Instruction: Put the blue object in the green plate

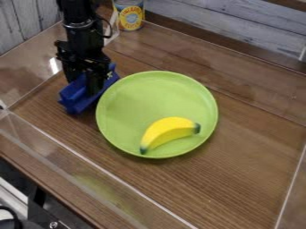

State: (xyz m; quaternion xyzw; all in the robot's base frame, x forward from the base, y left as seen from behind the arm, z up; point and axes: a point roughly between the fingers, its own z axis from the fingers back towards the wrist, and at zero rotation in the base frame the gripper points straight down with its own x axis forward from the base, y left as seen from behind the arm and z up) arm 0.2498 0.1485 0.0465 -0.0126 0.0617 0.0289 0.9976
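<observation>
The blue object (79, 97), a long dark-blue block, lies on the wooden table just left of the green plate (180, 94), its far end touching the rim. My gripper (88, 79) points straight down over the block's far end, with its black fingers shut on the block. The fingers hide the block's top end. A yellow banana (167, 132) lies inside the plate, toward its front right.
A yellow-labelled can (129, 13) stands at the back of the table behind the arm. Clear plastic walls (36, 134) border the table at the left and front. A white plank wall (239, 22) rises at the back right.
</observation>
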